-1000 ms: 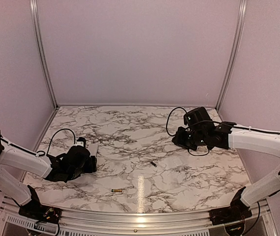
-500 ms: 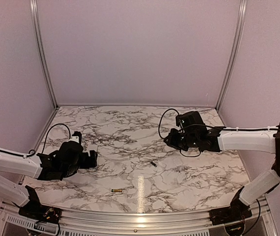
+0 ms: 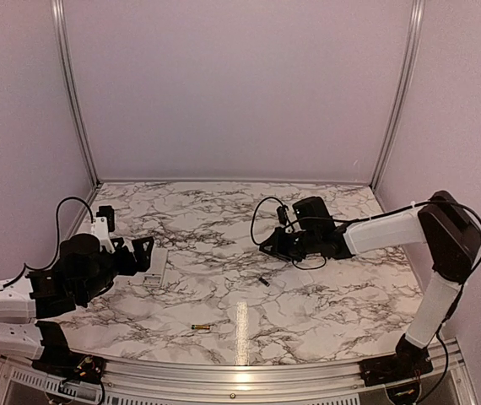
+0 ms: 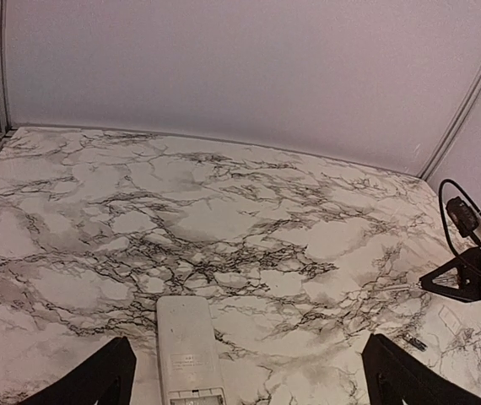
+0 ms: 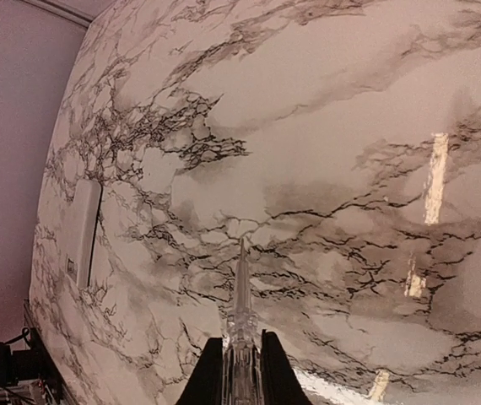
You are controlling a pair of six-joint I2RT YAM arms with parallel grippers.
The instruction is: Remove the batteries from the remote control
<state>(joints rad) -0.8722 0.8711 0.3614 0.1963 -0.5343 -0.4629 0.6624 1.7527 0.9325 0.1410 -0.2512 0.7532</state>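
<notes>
1. On the overhead camera I see the remote control [image 3: 158, 261] lying flat on the left side of the marble table [image 3: 224, 219]. The left gripper [image 3: 145, 257] is raised well above the table, to the left of the remote, with its fingers spread. A gold battery [image 3: 200, 326] lies loose near the front edge. A dark battery [image 3: 263, 281] lies near the middle, well apart from the remote. The right gripper [image 3: 266, 246] sits low just beyond the dark battery, drawn to a point.
2. On my left wrist camera the left gripper [image 4: 249, 340] is wide open. The remote control [image 4: 188, 350] lies beyond its fingers, nearer the left one and touching neither. The dark battery [image 4: 415, 343] shows far right.
3. On my right wrist camera the right gripper [image 5: 242, 321] has its jaws pressed together into a thin sliver over bare marble. I cannot tell whether anything is pinched between them. The remote control [image 5: 80, 232] lies off at the left.
</notes>
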